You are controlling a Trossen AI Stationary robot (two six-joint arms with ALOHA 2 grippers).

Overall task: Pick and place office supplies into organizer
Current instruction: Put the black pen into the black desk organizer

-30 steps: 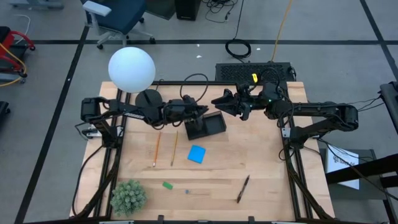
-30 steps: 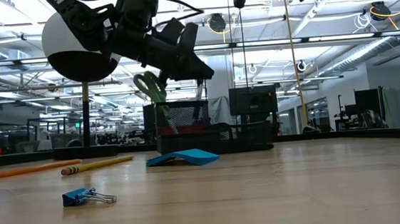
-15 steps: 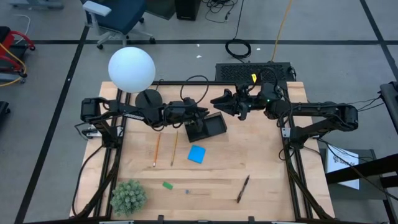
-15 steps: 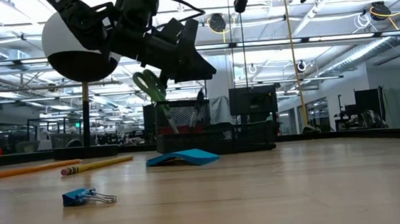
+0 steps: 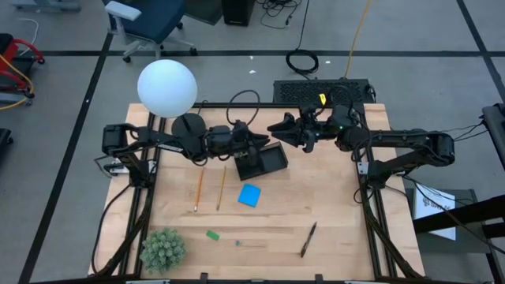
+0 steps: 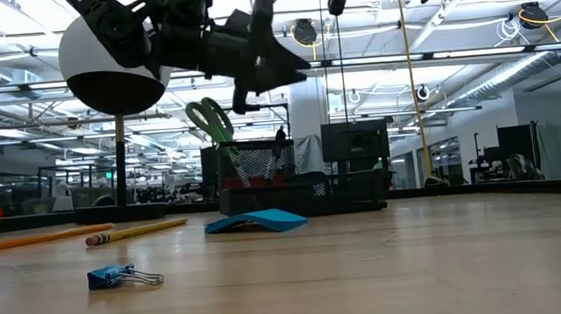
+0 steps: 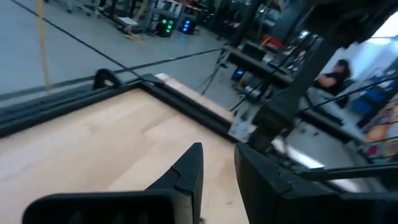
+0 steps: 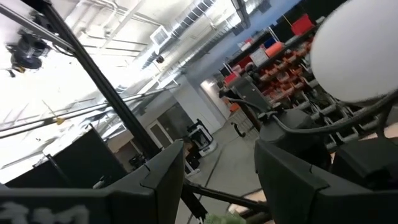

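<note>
The black organizer (image 5: 268,162) sits at the table's far middle. The green-handled scissors (image 6: 210,118) stand in its mesh cup (image 6: 256,169), blades down, handles sticking up out of it. My left gripper (image 5: 261,143) hovers above the organizer, clear of the scissors, open and empty. My right gripper (image 5: 273,126) waits just beyond the organizer's far side, open and empty. Two orange-yellow pencils (image 5: 210,188), the blue note pad (image 5: 249,195), the green eraser (image 5: 212,234), a small blue clip (image 6: 119,277) and a dark pen (image 5: 308,239) lie flat on the wood.
The white globe lamp (image 5: 166,88) stands at the far left corner, close behind my left arm. A fuzzy green plant ball (image 5: 162,249) sits at the near left corner. A black frame rail runs along each side of the table. A person shows far off in the room.
My left gripper has risen away from the scissors' handles and tipped from slanting down toward level. The scissors have stayed standing in the organizer's cup. My right arm has kept still.
</note>
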